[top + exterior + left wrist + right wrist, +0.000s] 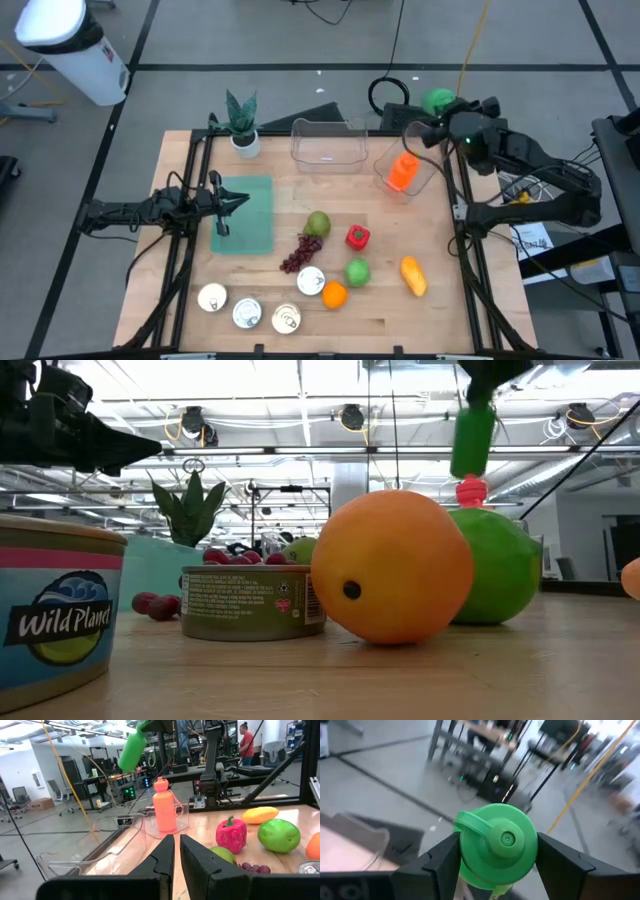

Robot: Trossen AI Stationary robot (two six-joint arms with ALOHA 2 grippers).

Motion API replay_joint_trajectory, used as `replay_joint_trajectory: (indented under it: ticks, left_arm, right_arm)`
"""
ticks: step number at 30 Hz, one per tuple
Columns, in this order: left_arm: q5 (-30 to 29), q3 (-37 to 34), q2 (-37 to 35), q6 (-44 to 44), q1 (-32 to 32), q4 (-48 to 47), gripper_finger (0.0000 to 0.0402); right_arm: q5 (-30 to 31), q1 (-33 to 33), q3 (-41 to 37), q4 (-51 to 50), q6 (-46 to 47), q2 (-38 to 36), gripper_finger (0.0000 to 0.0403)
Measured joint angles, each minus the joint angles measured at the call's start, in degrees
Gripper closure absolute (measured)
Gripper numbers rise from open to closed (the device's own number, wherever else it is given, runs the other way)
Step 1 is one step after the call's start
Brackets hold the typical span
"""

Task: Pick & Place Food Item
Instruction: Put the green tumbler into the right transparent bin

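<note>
well, the wooden table [440,320] carries everything, boxed in by its black frame. the right arm reaches in from the far right corner, its elbow folded out past the table edge and its wrist held high above the far right bin. the right gripper [496,851] is clamped on a green bottle [496,849], one dark finger on each side just below the cap; from table height the bottle hangs upright in the air, well above the fruit. the left arm lies low and folded across the left edge, its wrist level over the teal cutting board [250,235]. the left gripper [177,851] is empty, its fingers nearly pressed together with only a thin slit between them, pointing toward the middle of the table.

at the far side two clear bins stand side by side: the left bin [325,145], and the right bin [425,170] holding an orange bottle [403,171] upright. a potted plant [242,122] stands at the board's far corner.

in the middle lie a pear [318,223], red grapes [299,253], a red pepper [357,237], a green lime [357,271], an orange [334,295] and a yellow mango [413,276]. four tins [247,313] sit along the near edge.
</note>
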Motion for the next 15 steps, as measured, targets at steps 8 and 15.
replay_joint_trajectory:
  ticks: [8,15]
  left_arm:
    - [0.00,0.00,0.00,0.00,0.00,0.00,0.0360]
    - [0.00,0.00,0.01,0.00,0.02,0.01,0.0360]
  right_arm:
    - [-14.09,-9.24,0.00,-9.37,7.33,0.00,0.0187]
    - [-23.24,-14.47,0.00,-13.14,9.67,0.11,0.0187]
